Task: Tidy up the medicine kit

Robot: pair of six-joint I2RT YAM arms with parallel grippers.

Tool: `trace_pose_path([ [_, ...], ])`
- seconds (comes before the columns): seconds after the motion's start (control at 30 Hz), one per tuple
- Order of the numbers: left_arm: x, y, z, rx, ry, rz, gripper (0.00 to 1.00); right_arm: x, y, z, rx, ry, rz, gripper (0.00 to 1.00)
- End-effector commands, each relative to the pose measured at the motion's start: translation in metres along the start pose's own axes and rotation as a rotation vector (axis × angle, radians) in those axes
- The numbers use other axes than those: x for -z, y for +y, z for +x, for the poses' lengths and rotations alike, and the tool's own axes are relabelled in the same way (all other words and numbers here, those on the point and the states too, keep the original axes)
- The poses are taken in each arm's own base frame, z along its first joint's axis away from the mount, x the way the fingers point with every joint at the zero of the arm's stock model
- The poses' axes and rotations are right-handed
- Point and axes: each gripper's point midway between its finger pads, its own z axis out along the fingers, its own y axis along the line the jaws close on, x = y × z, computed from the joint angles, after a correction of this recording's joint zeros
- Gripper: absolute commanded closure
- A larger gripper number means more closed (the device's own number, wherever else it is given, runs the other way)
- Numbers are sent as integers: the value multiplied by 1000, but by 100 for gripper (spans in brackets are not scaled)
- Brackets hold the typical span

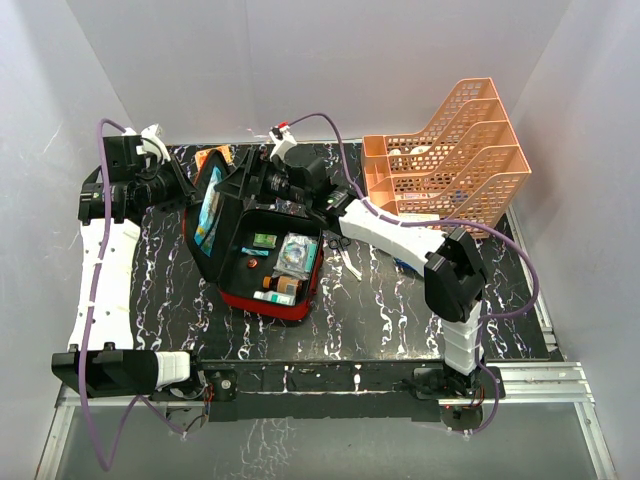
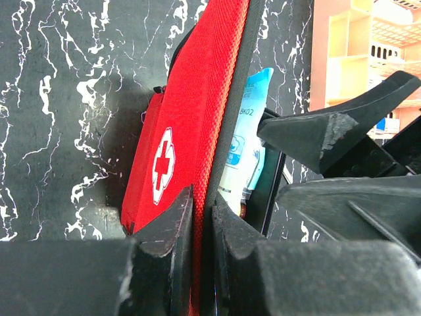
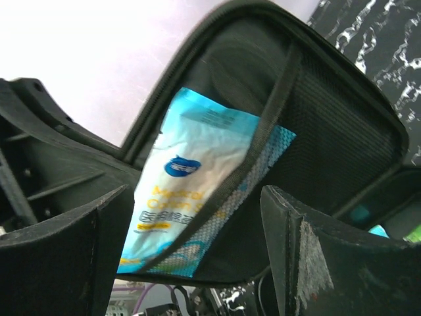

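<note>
Medicine kit [image 1: 262, 303] is seen open left of bench [image 1: 380, 310] centre. The base is laid flat, and the lid [image 2: 197, 112] is raised near upright along the base's 9 o'clock side. The hinge line is run roughly 12 to 6 o'clock. The black lining is faced toward 3 o'clock and the white cross [image 2: 163, 164] toward 9. The lid edge is clamped between the left gripper [image 2: 202, 197] fingers. The right gripper [image 3: 197, 191] is held released, fingers spread wide in front of the lid's mesh pocket [image 3: 329, 131], in which a blue packet [image 3: 191, 178] is tucked. Small boxes and packets [image 1: 290, 255] are packed in the base. The base's 1 o'clock corner is overhung by the right arm. An orange tiered tray [image 1: 450, 150] is stood at 2 o'clock, apart from the kit.
</note>
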Motion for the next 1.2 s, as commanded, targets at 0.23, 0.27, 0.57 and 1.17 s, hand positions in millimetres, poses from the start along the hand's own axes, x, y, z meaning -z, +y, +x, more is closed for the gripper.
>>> trace_pose_path([
  [0.23, 16, -21, -11, -26, -78, 88, 100, -12, 15, 5, 43, 44, -71, 24],
  [0.27, 16, -21, -10, -26, -76, 89, 100, -12, 20, 5, 46, 39, -92, 24],
  [0.57, 17, -23, -10, -26, -74, 99, 100, -11, 36, 10, -8, 52, -202, 23],
  [1.17, 17, -23, -9, -27, -75, 100, 100, -26, -47, 31, -36, 42, 118, 42],
])
